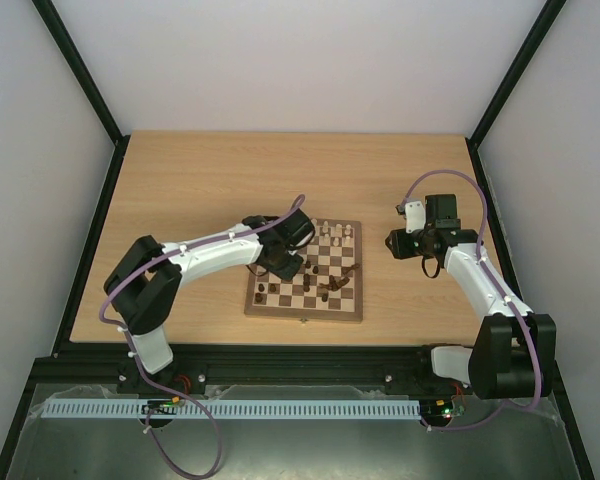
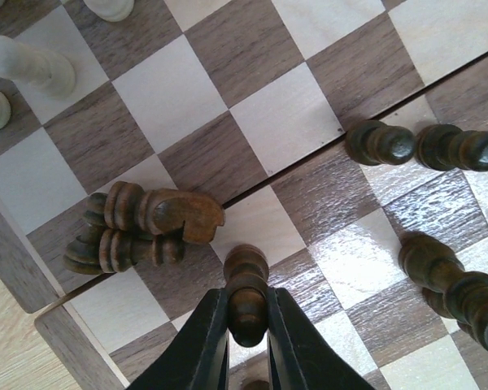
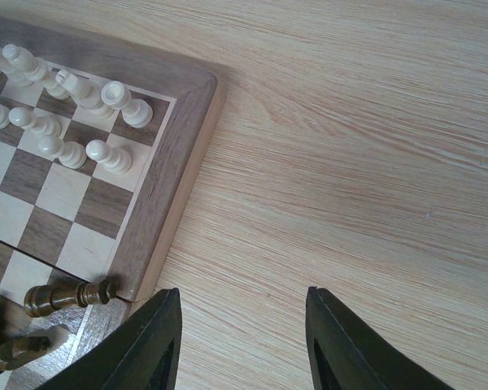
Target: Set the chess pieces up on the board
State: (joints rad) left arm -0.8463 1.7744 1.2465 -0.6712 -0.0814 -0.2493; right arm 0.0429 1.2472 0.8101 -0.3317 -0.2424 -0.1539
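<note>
The board (image 1: 305, 310) lies at mid table. My left gripper (image 1: 285, 262) is over its left part, shut on a dark brown piece (image 2: 247, 301) that it holds by the top, base towards a board square. Two dark pieces (image 2: 159, 213) lie on their sides just left of it. More dark pieces (image 2: 380, 143) lie to the right. Cream pieces (image 1: 335, 233) stand in rows along the board's far edge, and they show in the right wrist view (image 3: 73, 85). My right gripper (image 3: 242, 325) is open and empty over bare table, right of the board's corner (image 3: 159, 187).
A dark piece (image 3: 65, 296) lies on its side at the board's edge, near my right gripper's left finger. Black frame posts and pale walls enclose the wooden table (image 1: 200, 180). The right arm's purple cable (image 1: 460, 180) loops above it.
</note>
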